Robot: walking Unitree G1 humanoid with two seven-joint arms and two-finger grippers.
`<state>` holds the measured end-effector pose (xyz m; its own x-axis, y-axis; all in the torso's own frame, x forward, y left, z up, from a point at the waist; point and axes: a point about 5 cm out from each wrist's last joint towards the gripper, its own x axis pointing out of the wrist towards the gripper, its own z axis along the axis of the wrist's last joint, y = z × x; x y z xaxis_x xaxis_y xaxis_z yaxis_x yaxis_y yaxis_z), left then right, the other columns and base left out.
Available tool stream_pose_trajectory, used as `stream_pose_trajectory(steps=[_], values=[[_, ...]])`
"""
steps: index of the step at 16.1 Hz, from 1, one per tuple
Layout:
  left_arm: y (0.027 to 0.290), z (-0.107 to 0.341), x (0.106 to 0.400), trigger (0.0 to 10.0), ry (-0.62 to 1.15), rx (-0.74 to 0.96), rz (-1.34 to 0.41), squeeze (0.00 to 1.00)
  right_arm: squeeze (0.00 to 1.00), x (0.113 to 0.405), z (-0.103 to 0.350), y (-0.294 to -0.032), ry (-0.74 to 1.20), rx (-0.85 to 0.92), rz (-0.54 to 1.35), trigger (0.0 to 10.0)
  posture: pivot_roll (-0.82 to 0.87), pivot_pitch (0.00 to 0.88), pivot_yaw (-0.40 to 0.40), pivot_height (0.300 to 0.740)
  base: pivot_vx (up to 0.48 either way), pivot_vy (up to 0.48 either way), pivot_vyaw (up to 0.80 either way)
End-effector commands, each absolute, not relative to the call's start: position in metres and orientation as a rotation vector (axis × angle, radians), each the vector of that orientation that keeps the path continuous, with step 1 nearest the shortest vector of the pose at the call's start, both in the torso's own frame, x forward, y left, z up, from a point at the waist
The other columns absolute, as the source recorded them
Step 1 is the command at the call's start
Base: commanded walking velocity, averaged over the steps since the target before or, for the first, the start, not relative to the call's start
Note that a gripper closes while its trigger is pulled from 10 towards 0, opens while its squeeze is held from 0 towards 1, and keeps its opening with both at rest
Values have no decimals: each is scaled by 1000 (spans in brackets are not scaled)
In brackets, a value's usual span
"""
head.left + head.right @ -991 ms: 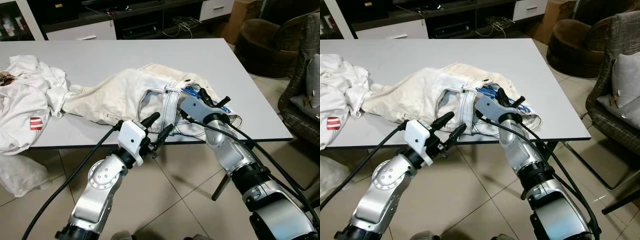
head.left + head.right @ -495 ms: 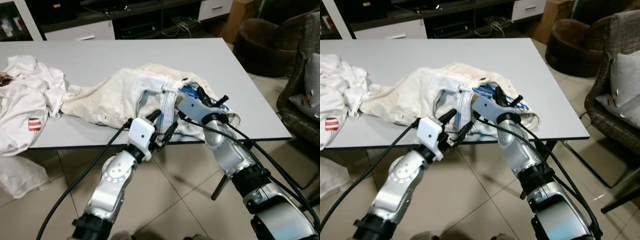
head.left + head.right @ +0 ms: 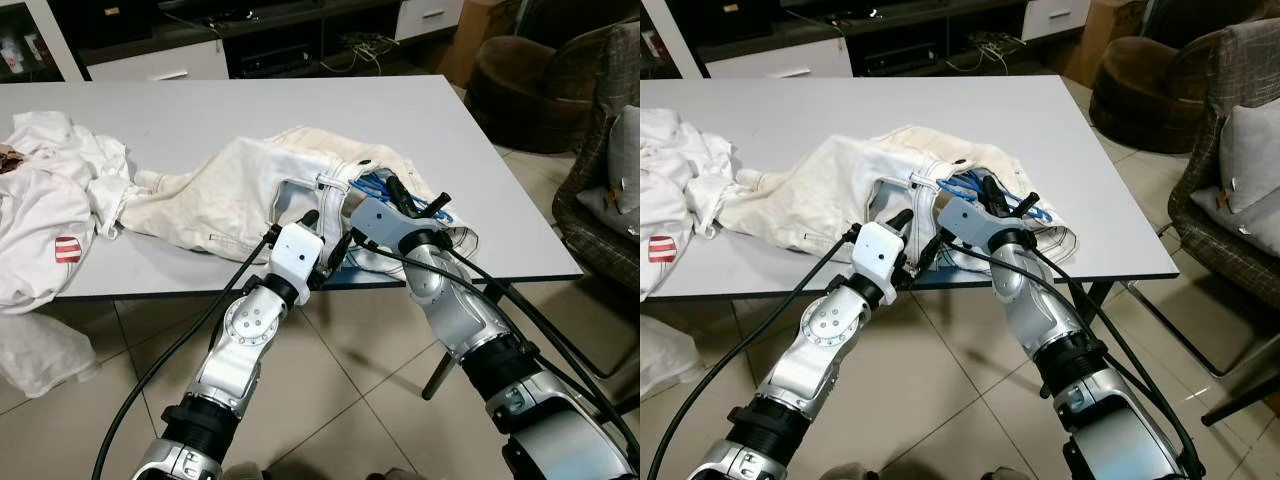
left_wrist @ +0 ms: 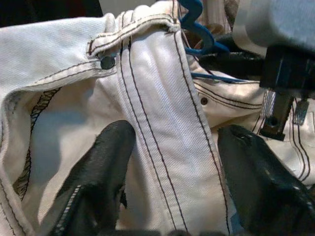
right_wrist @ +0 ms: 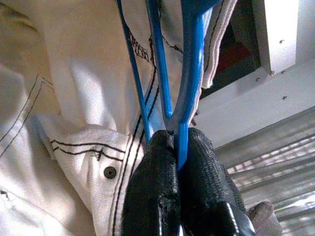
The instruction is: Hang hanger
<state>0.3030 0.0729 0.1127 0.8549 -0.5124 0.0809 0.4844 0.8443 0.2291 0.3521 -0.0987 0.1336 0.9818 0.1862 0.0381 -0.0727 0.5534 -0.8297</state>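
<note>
Hanger (image 5: 189, 73), blue, pinched in right gripper (image 5: 174, 147) inside cream trousers (image 3: 230, 185) by tabletop's (image 3: 300, 110) near edge.

Left gripper (image 4: 167, 162) at that near edge, fingers (image 4: 101, 172) spread either side of trousers' waistband, grasping nothing yet. To do well: clamp waistband first, hold it taut, then ease hanger along inside without snagging. Farther off, white garments (image 3: 50, 200) heaped toward tabletop's left side.

A grey table (image 3: 200, 120) carries cream jeans (image 3: 240, 185) near its front edge, a blue hanger (image 3: 375, 185) tucked in their waistband, and white clothes (image 3: 50, 210) beside the jeans.
</note>
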Motion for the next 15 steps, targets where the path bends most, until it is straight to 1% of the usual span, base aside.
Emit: stream_pose_trajectory(steps=[1,5,11,15], values=[[71,119,307,0,-174,218,-552,0,0,350,142,-97,-169,-953,157,10000,54,0,14,740,0,0,0],[73,116,309,0,-166,228,-524,0,0,350,142,-102,-163,-956,146,10000,47,0,11,740,0,0,0],[77,118,313,0,-177,211,-489,0,0,346,142,-102,-176,-964,161,10000,46,0,9,740,0,0,0],[95,135,324,0,-240,234,-438,0,0,342,135,-111,-151,-977,168,10000,47,0,10,740,0,0,0]])
